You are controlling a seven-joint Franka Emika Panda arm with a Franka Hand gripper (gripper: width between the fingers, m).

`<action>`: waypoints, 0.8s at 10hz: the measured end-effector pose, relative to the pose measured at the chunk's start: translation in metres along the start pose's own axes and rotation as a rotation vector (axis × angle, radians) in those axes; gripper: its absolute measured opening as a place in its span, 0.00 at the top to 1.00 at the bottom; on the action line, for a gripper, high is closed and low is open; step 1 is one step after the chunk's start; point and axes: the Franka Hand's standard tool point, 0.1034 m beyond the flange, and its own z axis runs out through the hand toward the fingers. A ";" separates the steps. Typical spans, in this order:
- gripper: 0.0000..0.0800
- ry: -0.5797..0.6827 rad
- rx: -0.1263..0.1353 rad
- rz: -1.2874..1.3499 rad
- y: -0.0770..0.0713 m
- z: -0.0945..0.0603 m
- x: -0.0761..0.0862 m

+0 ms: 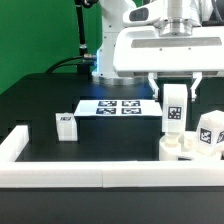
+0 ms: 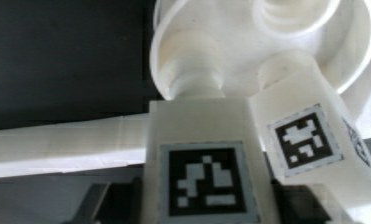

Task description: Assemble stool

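The fingers (image 1: 153, 89) are closed on a leg (image 1: 174, 112) standing upright on the seat (image 1: 180, 151), beside a second leg (image 1: 210, 130), though I can't tell if its slot would bear it unaided, as that joint is hidden and the close-up is blurry.

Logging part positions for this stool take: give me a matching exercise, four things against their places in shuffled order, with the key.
Things:
1. seat
2. marker board
3. tool-side leg
4. far leg

Places:
a. lying on its side on the bare table, exterior view's left
b. upright above the seat, under the tool
c. lying flat mid-table, farther back
d. exterior view's right, by the front rail

Pairs: 1-d, 2-c, 3-b, 4-a.
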 end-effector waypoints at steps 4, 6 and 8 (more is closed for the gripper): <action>0.58 0.002 -0.001 -0.002 -0.001 0.005 0.003; 0.58 -0.005 -0.004 -0.006 -0.001 0.010 -0.001; 0.58 0.002 -0.010 -0.013 0.000 0.013 -0.006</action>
